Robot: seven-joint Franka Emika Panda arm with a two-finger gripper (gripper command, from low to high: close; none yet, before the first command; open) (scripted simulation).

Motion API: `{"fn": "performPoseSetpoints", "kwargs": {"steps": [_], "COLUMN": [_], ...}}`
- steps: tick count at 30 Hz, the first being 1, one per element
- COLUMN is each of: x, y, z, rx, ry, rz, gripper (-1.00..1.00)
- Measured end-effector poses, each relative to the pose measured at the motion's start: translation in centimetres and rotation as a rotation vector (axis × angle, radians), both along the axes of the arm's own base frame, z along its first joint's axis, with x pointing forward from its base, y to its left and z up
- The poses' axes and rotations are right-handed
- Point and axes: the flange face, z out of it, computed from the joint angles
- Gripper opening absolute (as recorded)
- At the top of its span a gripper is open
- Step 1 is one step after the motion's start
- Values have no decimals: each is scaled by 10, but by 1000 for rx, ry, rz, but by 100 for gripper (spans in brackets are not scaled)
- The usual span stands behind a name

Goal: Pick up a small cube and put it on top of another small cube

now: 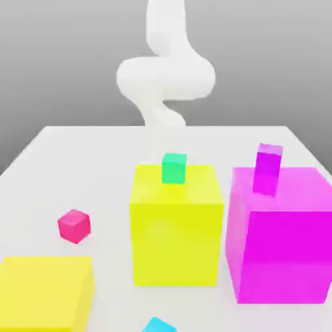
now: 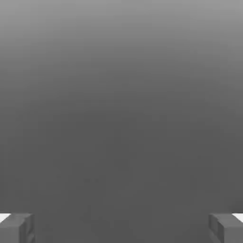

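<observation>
Gripper (image 2: 121,228) fingers stand wide apart with nothing between them; in the hand view one grey fingertip (image 2: 16,228) sits at each lower corner of the picture, with plain grey background in the gap. In the exterior view the white arm (image 1: 165,71) rises from the white tabletop (image 1: 78,155), in front of its far edge, well apart from all the blocks.

The tiny cyan cube (image 1: 159,325) lies on the tabletop at the very front edge of the exterior view, partly cut off by the frame, just in front of the big yellow block (image 1: 175,237) in the middle. The tiny hot-pink cube (image 1: 74,225) rests on the tabletop toward the exterior view's left, apart from the middle yellow block and a little behind a second yellow block (image 1: 42,292) in the front corner on that side.

A small green cube (image 1: 174,167) sits near the middle of the top of the middle yellow block. On the exterior view's right stands a big magenta block (image 1: 282,249), close beside the yellow one with a narrow gap between them. A small purple-magenta cube (image 1: 268,167) sits toward the left of its top, about midway back; it looks taller than it is wide.
</observation>
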Motion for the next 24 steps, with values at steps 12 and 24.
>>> {"fn": "performPoseSetpoints", "kwargs": {"steps": [12,24], "x": [122,159], "y": [-3,-6], "z": [-180,-393], "rx": [-178,-314], "ry": [288,555], "rz": [344,712], "gripper": [0,0]}}
